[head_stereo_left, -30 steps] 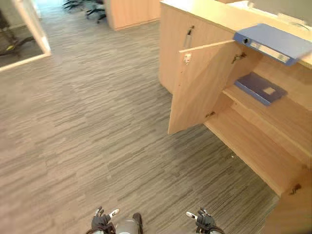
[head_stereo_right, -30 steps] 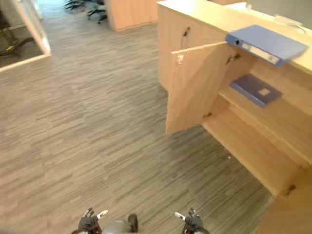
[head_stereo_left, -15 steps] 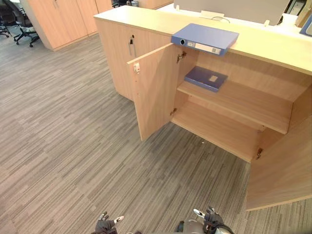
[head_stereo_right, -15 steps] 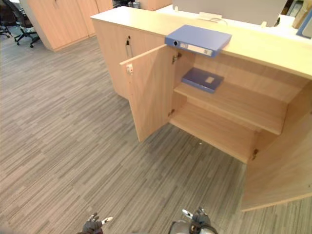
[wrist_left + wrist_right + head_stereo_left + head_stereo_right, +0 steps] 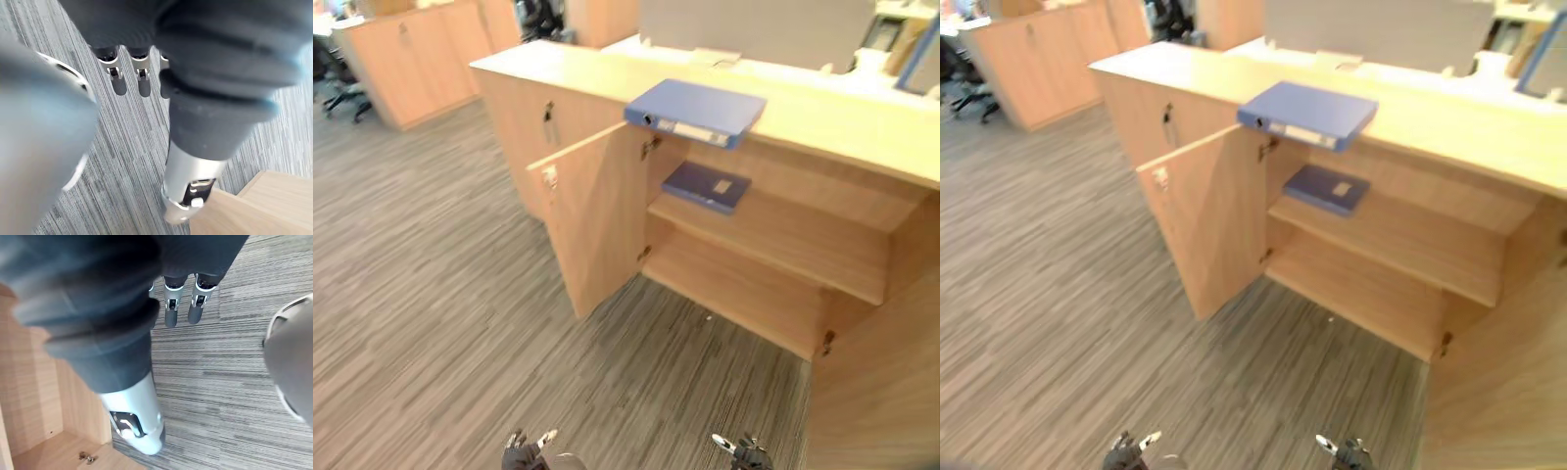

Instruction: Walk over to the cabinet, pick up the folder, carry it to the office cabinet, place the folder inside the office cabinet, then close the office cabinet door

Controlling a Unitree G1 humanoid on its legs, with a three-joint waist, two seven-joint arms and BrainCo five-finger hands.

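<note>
A thick blue folder [image 5: 697,112] lies flat on the top of the light wooden cabinet [image 5: 558,73], jutting over its front edge. Below it the cabinet stands open, its left door [image 5: 592,225] swung out and its right door [image 5: 876,392] close at the lower right. A thinner blue folder [image 5: 706,186] rests on the inner shelf [image 5: 773,245]. My left hand [image 5: 524,446] and right hand [image 5: 744,452] hang low over the carpet, far from both folders. In the wrist views the left hand's fingers [image 5: 143,81] and the right hand's fingers [image 5: 171,308] are straight and hold nothing.
Grey striped carpet [image 5: 431,294] stretches to the left of the cabinet. More wooden cabinets [image 5: 411,59] and an office chair [image 5: 337,88] stand at the far left. A grey partition [image 5: 754,29] rises behind the cabinet top. The lower compartment [image 5: 734,294] holds nothing.
The whole picture has shifted as the camera swung; the open cabinet now sits more centred in view. Both hands still hang low and hold nothing.
</note>
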